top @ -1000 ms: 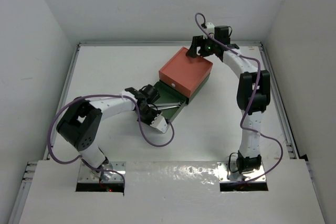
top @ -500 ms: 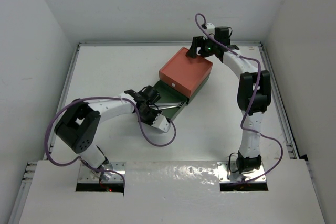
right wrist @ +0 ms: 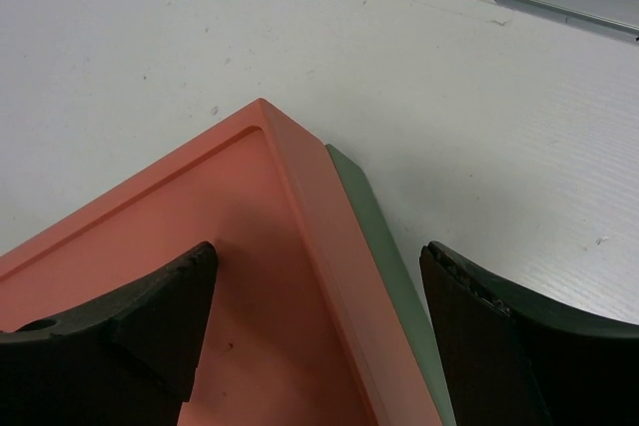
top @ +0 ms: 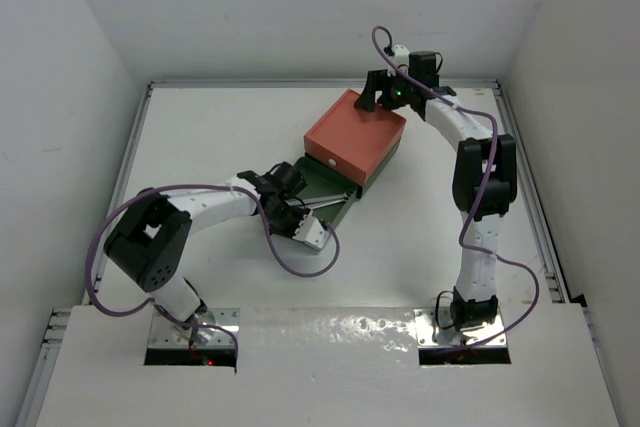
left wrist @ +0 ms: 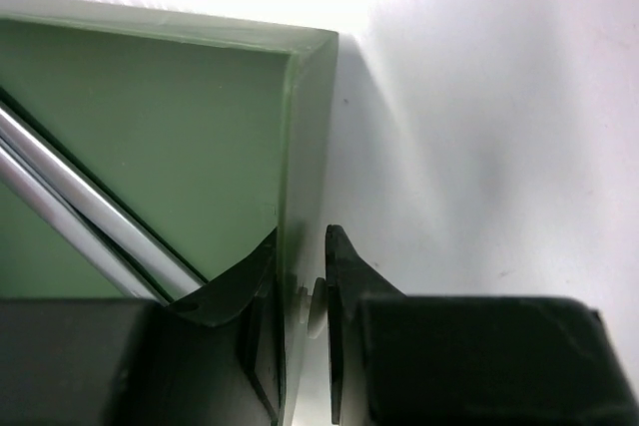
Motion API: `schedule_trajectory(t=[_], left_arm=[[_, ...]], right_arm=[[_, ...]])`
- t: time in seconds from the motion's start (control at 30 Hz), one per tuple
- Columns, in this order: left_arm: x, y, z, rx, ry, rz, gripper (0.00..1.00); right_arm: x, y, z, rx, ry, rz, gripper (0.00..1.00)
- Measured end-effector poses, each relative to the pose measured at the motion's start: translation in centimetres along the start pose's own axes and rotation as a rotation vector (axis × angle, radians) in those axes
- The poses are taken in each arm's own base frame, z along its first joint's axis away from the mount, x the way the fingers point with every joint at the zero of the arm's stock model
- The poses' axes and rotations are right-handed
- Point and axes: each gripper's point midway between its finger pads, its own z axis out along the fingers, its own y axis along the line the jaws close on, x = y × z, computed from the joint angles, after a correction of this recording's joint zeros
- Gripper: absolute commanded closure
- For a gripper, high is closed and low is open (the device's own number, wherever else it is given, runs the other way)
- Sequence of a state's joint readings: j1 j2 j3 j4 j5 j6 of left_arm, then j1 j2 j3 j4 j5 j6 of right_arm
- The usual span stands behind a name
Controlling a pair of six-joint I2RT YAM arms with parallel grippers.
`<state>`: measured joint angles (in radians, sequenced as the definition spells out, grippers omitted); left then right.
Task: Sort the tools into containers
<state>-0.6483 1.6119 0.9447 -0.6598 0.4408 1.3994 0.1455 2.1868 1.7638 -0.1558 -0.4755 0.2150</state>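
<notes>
Two silver wrenches lie side by side inside the dark green box, running slantwise across its floor, so that part of the sorting looks done. The short black tools cannot be made out in any view. Whether they are already stowed or are somewhere out of sight cannot be told, so the share of work left is uncertain.

Nearest the bases, the left gripper sits at the green box's front wall. Its fingers are drawn close together, one inside the box just beside the wrenches and one outside over the white table. The wall and a small white knob are pinched between them. It appears to be grasping the box by that front edge, most likely to slide it, and the wrenches themselves are not held.

Farther back, the orange-red box lies on top of the green one and covers its far part, and a strip of green shows along its edge in the right wrist view. Its top shows only a bare surface, and its contents are hidden.

At the far corner of that orange-red box the right gripper hangs with its fingers spread wide. One finger is over the orange top and the other is out past the green edge above the table, so the corner lies between them. They grasp nothing, and whether either finger touches the box cannot be told.
</notes>
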Motion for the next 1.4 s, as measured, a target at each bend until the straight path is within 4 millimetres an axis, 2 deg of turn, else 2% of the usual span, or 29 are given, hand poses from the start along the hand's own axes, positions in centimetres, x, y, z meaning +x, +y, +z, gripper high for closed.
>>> schedule_trajectory(t=[0.2,0.47,0.83,1.4], left_arm=[[-0.4,1.1,0.0,-0.042,-0.018,0.001,1.0],[-0.2,0.6,-0.1,-0.048,-0.001,0.043,1.0],[-1.1,1.0,0.2,-0.058,-0.004,0.085,1.0],[-0.9,2.6,0.9,-0.103,0.001,0.075,1.0]], right_arm=[[0.1,0.1,0.0,-0.002,-0.004,0.008,0.21],[0.1,0.1,0.0,-0.002,-0.007,0.011,0.21],[0.1,0.1,0.0,-0.004,-0.007,0.01,0.21],[0.2,0.2,-0.1,-0.004,-0.006,0.011,0.21]])
